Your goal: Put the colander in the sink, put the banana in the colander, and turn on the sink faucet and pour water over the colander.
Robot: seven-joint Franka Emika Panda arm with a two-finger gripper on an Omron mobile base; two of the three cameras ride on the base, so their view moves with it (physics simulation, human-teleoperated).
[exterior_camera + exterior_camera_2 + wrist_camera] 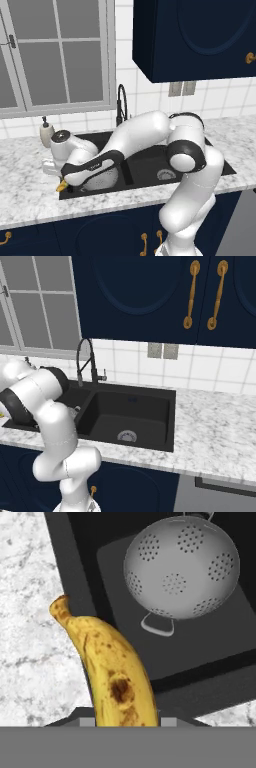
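In the hand view my gripper is shut on the banana, a yellow fruit with brown spots that rises from between the fingers over the sink's rim and the marble counter. The silver colander sits upright in the black sink, beyond the banana and apart from it. From the left base view, the colander lies in the left basin, partly hidden by my forearm, and a banana tip pokes out at the sink's front left corner. The black gooseneck faucet stands behind the sink.
A beige soap dispenser stands on the counter left of the sink. The right basin has only its silver drain. Dark blue cabinets hang above. A window sits behind the counter.
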